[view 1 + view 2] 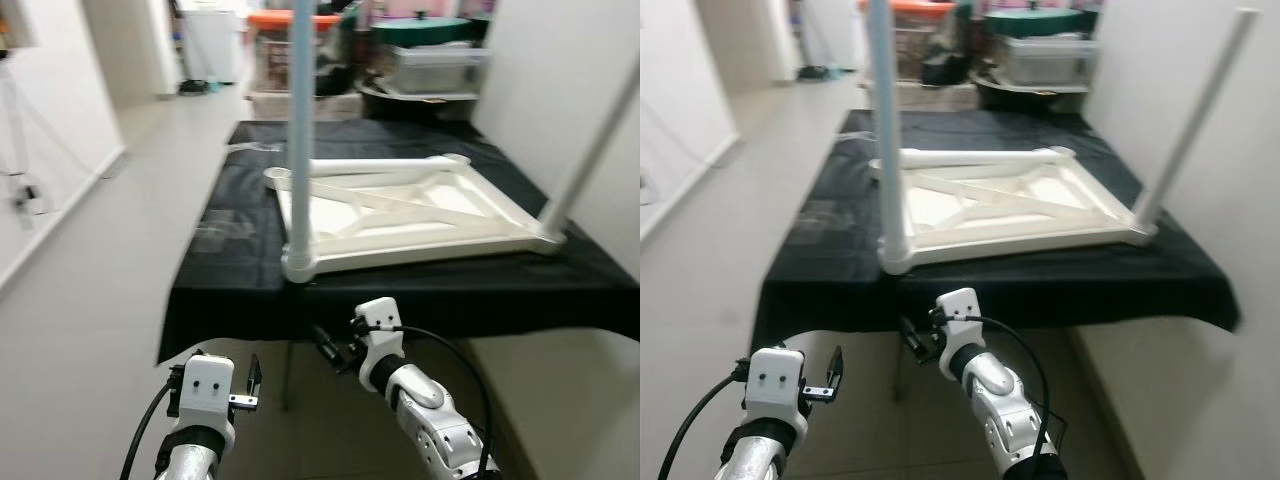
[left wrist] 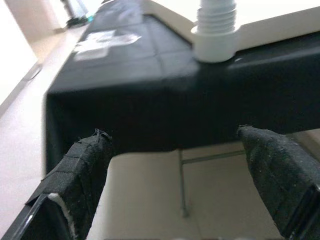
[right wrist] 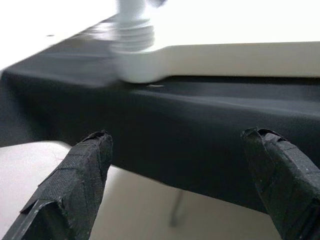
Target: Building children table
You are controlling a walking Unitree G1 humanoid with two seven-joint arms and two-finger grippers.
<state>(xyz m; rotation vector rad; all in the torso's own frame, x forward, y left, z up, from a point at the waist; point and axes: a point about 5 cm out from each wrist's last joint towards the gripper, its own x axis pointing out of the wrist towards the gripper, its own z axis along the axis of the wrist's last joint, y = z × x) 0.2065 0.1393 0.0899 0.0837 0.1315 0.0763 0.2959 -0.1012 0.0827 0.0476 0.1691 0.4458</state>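
Stage: children's tabletop (image 1: 400, 215) inverted, two legs (image 1: 300, 130) fitted, others seemingly pending | left gripper (image 2: 172, 165) released, empty | right gripper (image 3: 175, 170) released, near-corner socket (image 3: 132, 65) ahead

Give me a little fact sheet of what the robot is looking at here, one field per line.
Setting: room with pale floor, storage bins at the back
Work surface: table under a black cloth
Main item: white children's tabletop lying upside down
Legs fitted: near-left leg upright; near-right leg leaning outward
Loose part: another white leg lying across the frame
Left end effector: open, below the table edge
Right end effector: open, below the near-left corner
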